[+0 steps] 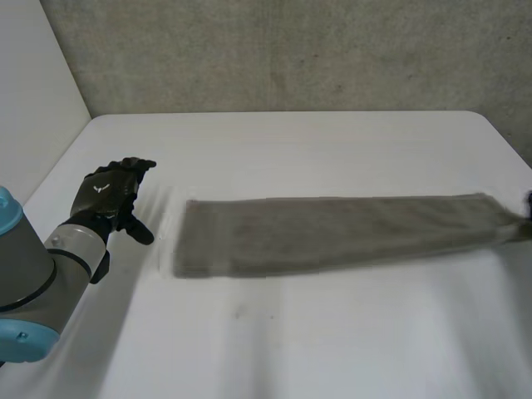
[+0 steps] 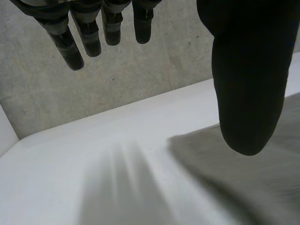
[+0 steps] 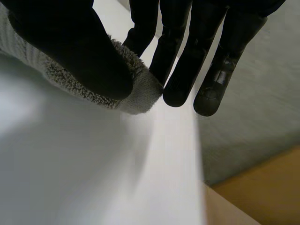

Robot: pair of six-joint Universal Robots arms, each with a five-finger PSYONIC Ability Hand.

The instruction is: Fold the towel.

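Grey towel (image 1: 332, 233) end, apparently in right hand (image 3: 70, 51)

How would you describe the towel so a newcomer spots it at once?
On the white table lies a long, narrow grey towel, stretched across from near the open left hand. Its other end is pinched by the right hand; it is the only fuzzy cloth there.

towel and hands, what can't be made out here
1. Head view: the right end of the towel and most of the right hand run off the edge.
2. Left wrist view: the thumb of the left hand covers part of the towel's end.
3. Right wrist view: the right hand's thumb hides how much towel it pinches against the fingers.
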